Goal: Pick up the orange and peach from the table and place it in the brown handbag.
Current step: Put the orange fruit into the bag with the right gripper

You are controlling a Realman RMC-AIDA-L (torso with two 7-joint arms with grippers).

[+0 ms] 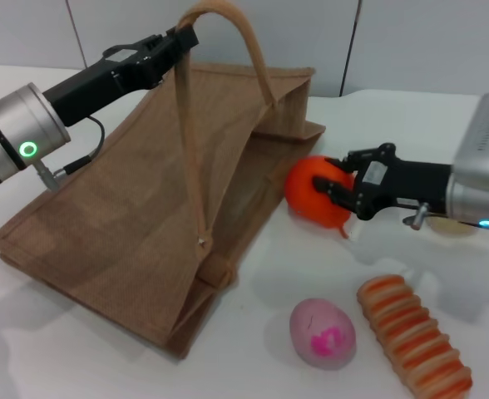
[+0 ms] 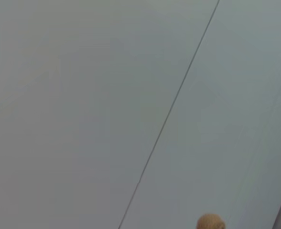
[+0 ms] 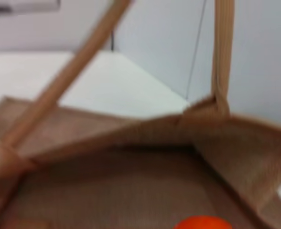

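Observation:
The brown handbag (image 1: 145,208) lies on the table with its mouth facing right. My left gripper (image 1: 182,37) is shut on one strap handle (image 1: 228,25) and holds it up, so the bag's mouth gapes. My right gripper (image 1: 338,189) is closing on the orange (image 1: 309,189) just outside the bag's mouth. The right wrist view shows the bag's opening (image 3: 145,157) and the top of the orange (image 3: 202,223). The peach (image 1: 322,332) lies on the table in front, pink with a magenta blotch.
An orange-and-cream striped ridged loaf (image 1: 415,337) lies to the right of the peach. A beige lump (image 1: 448,224) is mostly hidden behind my right arm. The white table (image 1: 61,357) ends at a grey wall behind the bag.

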